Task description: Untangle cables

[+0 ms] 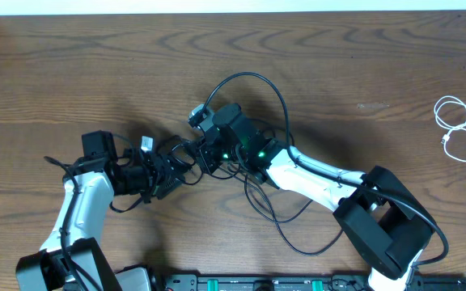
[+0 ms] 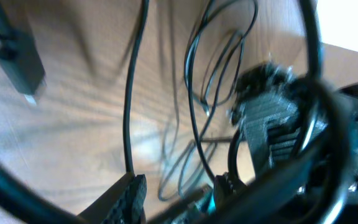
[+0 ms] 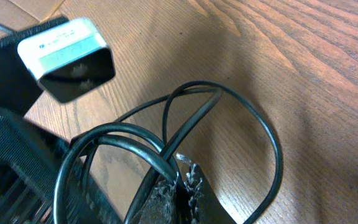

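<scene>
Now: right gripper [image 3: 180,182] clenched on strand of black cable tangle [image 1: 183,158]; left gripper [image 1: 167,171] against tangle, jaw state unclear; white cable [image 1: 457,129] well apart from tangle.

One white cable [image 1: 458,127], one tangle of black cables [image 1: 250,75], two arms [image 1: 314,174]

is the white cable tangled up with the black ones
No, the white cable lies coiled by itself at the far right of the overhead view, well apart from the black cables in the middle.
</scene>
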`<state>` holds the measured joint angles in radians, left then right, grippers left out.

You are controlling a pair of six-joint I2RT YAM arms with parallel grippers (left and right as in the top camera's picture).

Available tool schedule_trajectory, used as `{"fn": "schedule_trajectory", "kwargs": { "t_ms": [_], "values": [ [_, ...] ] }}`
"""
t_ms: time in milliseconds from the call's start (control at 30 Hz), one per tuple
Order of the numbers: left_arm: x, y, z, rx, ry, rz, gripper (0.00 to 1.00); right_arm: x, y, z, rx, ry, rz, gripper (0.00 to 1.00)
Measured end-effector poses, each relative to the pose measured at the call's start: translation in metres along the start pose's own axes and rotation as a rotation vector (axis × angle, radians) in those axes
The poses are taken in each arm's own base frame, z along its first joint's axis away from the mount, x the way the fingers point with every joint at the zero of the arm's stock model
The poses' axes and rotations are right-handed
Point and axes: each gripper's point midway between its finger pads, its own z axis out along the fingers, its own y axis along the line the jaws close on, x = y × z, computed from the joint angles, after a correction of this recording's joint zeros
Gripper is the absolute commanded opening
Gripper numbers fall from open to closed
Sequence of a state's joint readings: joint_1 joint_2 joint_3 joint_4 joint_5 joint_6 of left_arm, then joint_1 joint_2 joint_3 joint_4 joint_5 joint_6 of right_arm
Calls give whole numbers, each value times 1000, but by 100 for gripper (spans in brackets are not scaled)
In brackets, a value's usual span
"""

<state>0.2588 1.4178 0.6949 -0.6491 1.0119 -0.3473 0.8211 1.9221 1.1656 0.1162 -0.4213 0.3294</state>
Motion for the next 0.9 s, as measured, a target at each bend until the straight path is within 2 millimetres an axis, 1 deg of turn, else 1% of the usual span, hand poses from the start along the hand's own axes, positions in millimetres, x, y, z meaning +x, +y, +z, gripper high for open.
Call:
{"fn": "schedule_trajectory", "kwargs": {
  "t_ms": [167, 267, 400, 433, 567, 600, 700, 867, 900],
  "values": [
    [20, -1, -1, 19, 73, -62, 41, 2, 0, 0, -5, 10, 4, 1],
    [27, -2, -1, 28, 101, -57, 41, 9, -3, 0, 9, 37, 13, 1],
    [28, -1, -2, 28, 101, -40, 41, 18, -15, -3, 52, 73, 27, 1],
    [27, -1, -2, 29, 97, -34, 41, 17, -19, -4, 62, 71, 28, 1],
    [5, 2, -3, -3, 10, 19, 41, 11, -22, -5, 66, 49, 21, 1],
    [-3, 3, -3, -20, -22, 21, 41, 8, -19, -5, 53, 36, 13, 1],
    [-17, 5, -3, -39, -75, 7, 41, 5, -12, -3, 28, 25, 0, 1],
    [-25, 6, -4, -55, -111, -35, 41, 3, 0, 0, -5, 11, -21, 1],
    [-26, 7, -5, -61, -118, -45, 35, 2, 3, 0, -15, 10, -26, 1]
  ]
}}
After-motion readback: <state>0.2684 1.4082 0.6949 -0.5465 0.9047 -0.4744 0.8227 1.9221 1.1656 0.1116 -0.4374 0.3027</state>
